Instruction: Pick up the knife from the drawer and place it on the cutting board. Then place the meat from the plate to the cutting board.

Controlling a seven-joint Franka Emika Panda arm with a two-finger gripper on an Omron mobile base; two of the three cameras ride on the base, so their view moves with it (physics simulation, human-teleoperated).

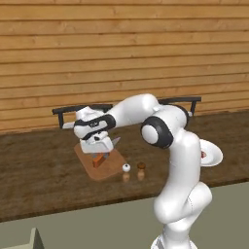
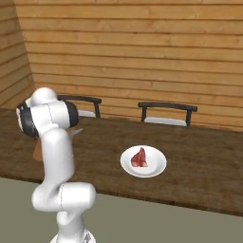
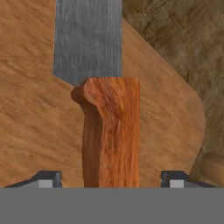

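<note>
The knife (image 3: pixel 111 131), reddish-brown handle and grey blade (image 3: pixel 87 39), lies on the light-brown cutting board (image 3: pixel 35 122). My gripper (image 3: pixel 111 177) is open, just above the handle, with a gap between the handle and each fingertip. From the left base view the gripper (image 1: pixel 99 148) hangs low over the board (image 1: pixel 111 170), the knife (image 1: pixel 99 159) under it with its blade pointing back right. The red meat (image 2: pixel 139 158) rests on the white plate (image 2: pixel 154 168) further right on the counter; the plate (image 1: pixel 213 154) shows behind my arm.
Two small shakers, a white one (image 1: pixel 126 168) and a brown one (image 1: pixel 141 166), stand just off the board's near right corner. Two dark chairs (image 2: pixel 166 108) (image 2: pixel 83 100) stand behind the dark wooden counter (image 2: pixel 199 156), against a plank wall.
</note>
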